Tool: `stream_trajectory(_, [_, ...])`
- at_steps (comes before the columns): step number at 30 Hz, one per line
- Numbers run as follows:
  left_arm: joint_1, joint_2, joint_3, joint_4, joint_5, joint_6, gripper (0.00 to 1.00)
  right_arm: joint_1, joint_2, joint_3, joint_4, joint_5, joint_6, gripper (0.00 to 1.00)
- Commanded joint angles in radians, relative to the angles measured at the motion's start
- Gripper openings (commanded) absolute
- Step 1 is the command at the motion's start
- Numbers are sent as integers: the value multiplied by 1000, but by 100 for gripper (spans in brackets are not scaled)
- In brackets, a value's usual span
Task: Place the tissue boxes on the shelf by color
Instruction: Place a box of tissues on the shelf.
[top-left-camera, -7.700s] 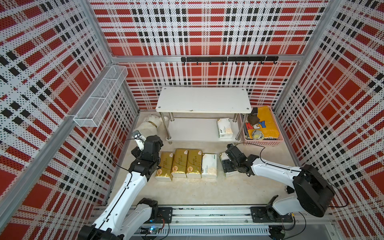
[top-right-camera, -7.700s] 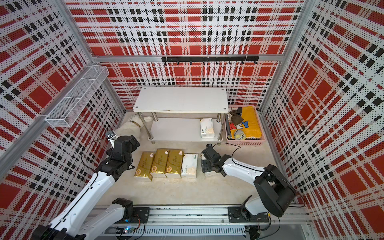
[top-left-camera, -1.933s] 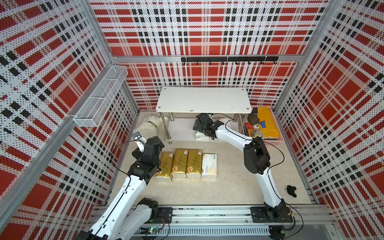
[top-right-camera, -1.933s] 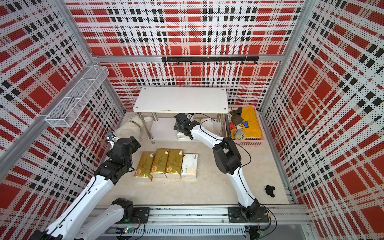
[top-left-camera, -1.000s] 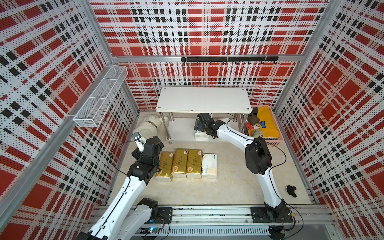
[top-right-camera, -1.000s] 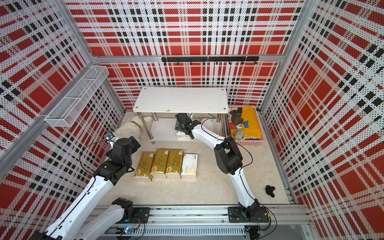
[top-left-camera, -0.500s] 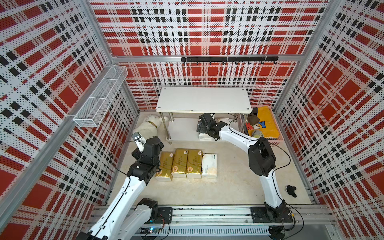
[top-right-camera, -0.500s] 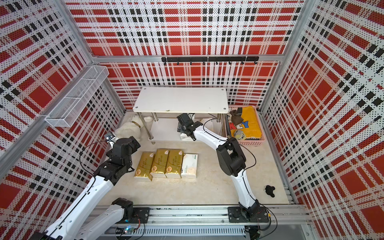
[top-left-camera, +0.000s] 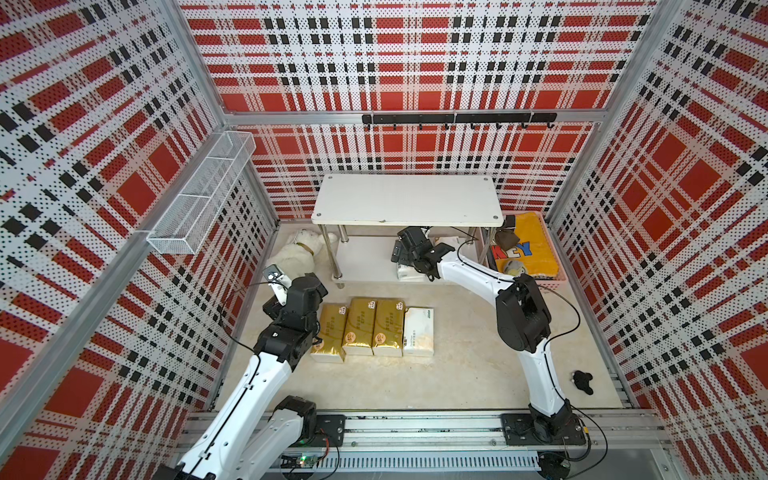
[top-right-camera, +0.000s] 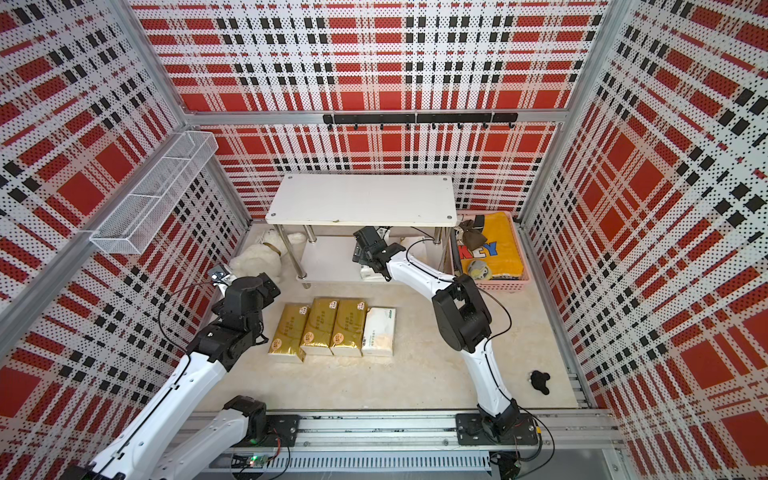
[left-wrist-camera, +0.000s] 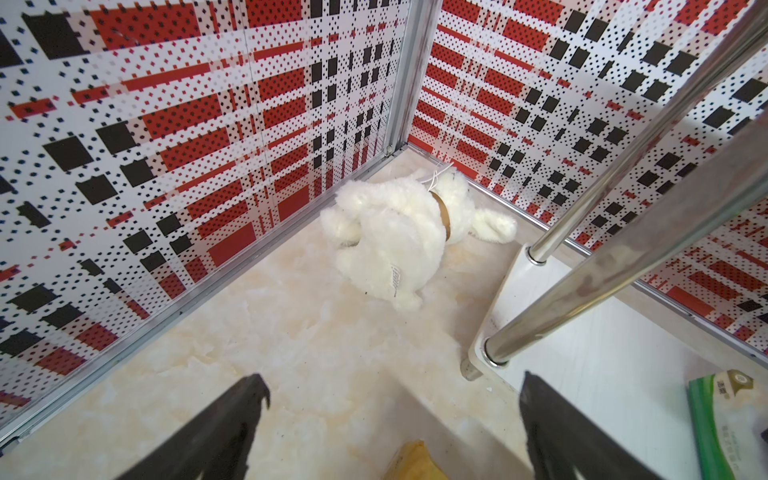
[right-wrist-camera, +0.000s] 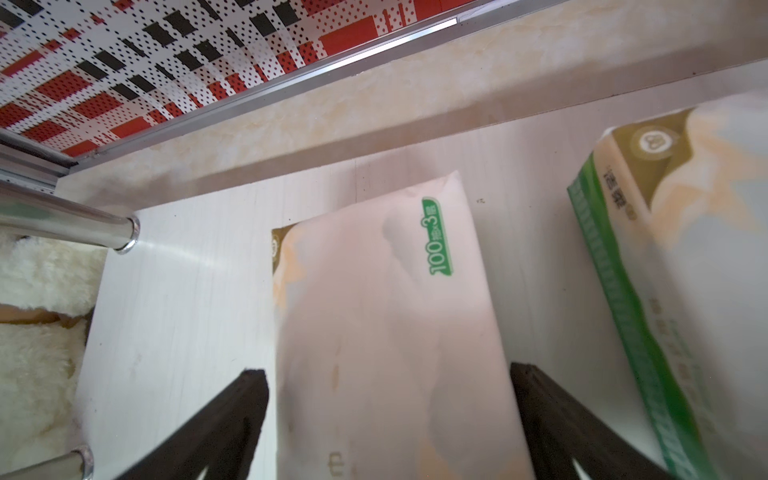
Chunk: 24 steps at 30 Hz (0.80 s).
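Three gold tissue boxes (top-left-camera: 359, 326) (top-right-camera: 318, 326) lie side by side on the floor, with a white one (top-left-camera: 419, 331) at their right end. The shelf (top-left-camera: 407, 199) stands behind them. On its lower board (right-wrist-camera: 187, 311) lie two white packs: one (right-wrist-camera: 386, 311) (top-left-camera: 409, 272) lies between the open jaws of my right gripper (right-wrist-camera: 388, 372) (top-left-camera: 405, 259), the other (right-wrist-camera: 665, 249) beside it. My left gripper (left-wrist-camera: 395, 386) (top-left-camera: 307, 291) hangs open over the floor by the leftmost gold pack (left-wrist-camera: 415, 461).
A white plush toy (top-left-camera: 299, 253) (left-wrist-camera: 399, 232) lies in the back left corner beside the shelf leg. A pink crate (top-left-camera: 525, 251) of items stands right of the shelf. A wire basket (top-left-camera: 203, 191) hangs on the left wall. A small black thing (top-left-camera: 582, 380) lies front right.
My right arm carried a white pack from the floor onto the shelf's lower board and has been drawing back slightly from it. The left arm has barely moved.
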Motion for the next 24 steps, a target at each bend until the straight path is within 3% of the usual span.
stream_trajectory(1, [6, -16, -14, 15, 7, 9, 100, -6, 17, 74, 81, -7, 24, 98])
stream_trajectory(10, [6, -27, -16, 10, 5, 15, 100, -4, 24, 110, 51, 1, 24, 99])
stream_trajectory(18, [5, -28, -16, 10, 10, 10, 100, 13, -66, -39, 99, 63, 106, 100])
stream_trajectory(24, [6, -28, -17, 12, 12, 10, 100, 25, -77, -40, 104, 57, 111, 100])
